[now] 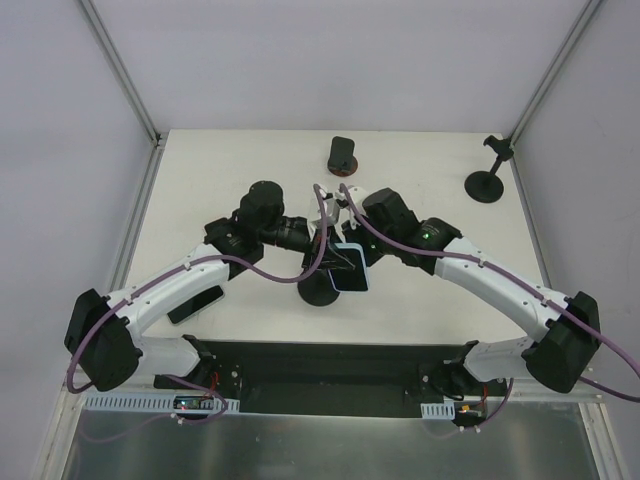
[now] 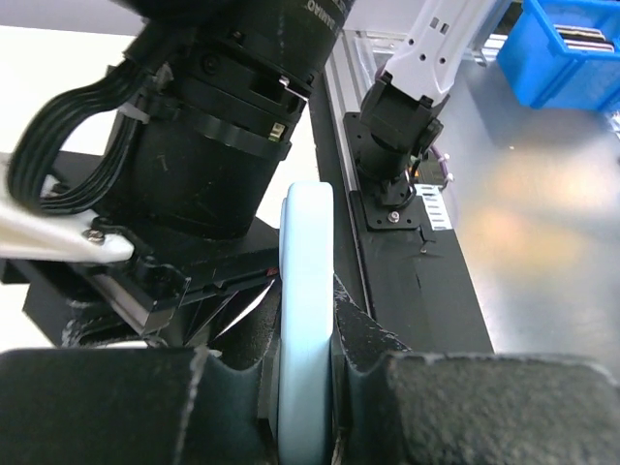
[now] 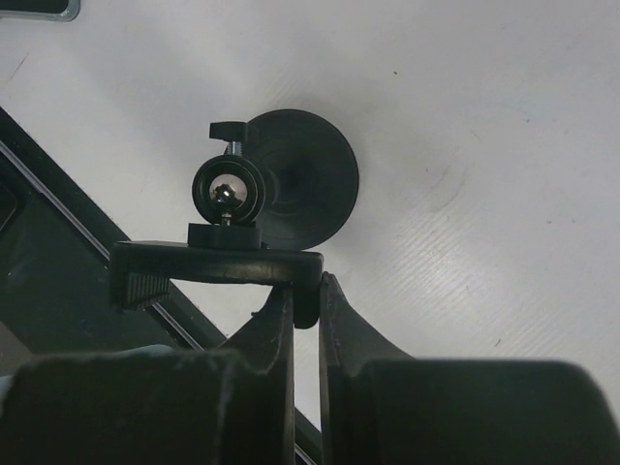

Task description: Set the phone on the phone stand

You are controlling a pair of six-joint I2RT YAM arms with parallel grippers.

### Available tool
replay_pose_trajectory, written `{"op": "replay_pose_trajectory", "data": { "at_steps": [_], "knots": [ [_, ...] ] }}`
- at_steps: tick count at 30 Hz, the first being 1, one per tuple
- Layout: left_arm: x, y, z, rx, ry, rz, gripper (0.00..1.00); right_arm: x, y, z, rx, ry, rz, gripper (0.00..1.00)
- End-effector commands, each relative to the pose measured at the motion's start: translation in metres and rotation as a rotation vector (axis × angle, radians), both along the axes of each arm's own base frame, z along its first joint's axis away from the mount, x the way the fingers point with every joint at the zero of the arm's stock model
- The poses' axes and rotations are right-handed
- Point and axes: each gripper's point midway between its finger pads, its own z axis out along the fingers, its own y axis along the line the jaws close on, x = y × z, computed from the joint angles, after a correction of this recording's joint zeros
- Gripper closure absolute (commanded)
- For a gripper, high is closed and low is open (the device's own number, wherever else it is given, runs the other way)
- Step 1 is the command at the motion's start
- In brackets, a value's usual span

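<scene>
The phone (image 1: 351, 268), in a light blue case, hangs at the table's middle just above the phone stand's round black base (image 1: 320, 291). My left gripper (image 1: 328, 252) is shut on the phone. In the left wrist view the phone's pale blue edge (image 2: 306, 291) stands upright, pinched between the two pads (image 2: 387, 387). My right gripper (image 1: 346, 238) reaches in from the right. In the right wrist view it (image 3: 306, 302) is shut on the end tab of the phone stand's clamp bar (image 3: 213, 263), with the ball joint (image 3: 228, 192) and base (image 3: 310, 179) beyond.
A dark phone (image 1: 195, 303) lies flat at the left by my left arm. A second black stand (image 1: 487, 181) is at the back right and a small black holder (image 1: 342, 155) at the back middle. A black mounting plate (image 1: 330, 365) spans the near edge.
</scene>
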Motion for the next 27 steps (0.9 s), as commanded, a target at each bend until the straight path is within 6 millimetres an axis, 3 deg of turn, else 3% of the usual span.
{"op": "replay_pose_trajectory", "data": {
  "at_steps": [1, 10, 18, 27],
  "knots": [
    [0.008, -0.009, 0.017, -0.084, -0.196, -0.040, 1.00, -0.020, 0.033, 0.029, 0.152, 0.052, 0.126, 0.99],
    [0.018, -0.012, -0.006, -0.015, -0.169, -0.063, 1.00, -0.028, 0.039, 0.033, 0.171, 0.075, 0.191, 0.99],
    [0.039, -0.003, -0.007, 0.001, -0.137, -0.032, 1.00, -0.035, 0.045, 0.031, 0.176, 0.097, 0.266, 0.99],
    [0.043, -0.001, -0.023, 0.056, -0.106, -0.043, 1.00, -0.042, 0.043, 0.034, 0.175, 0.104, 0.327, 1.00]
  ]
}}
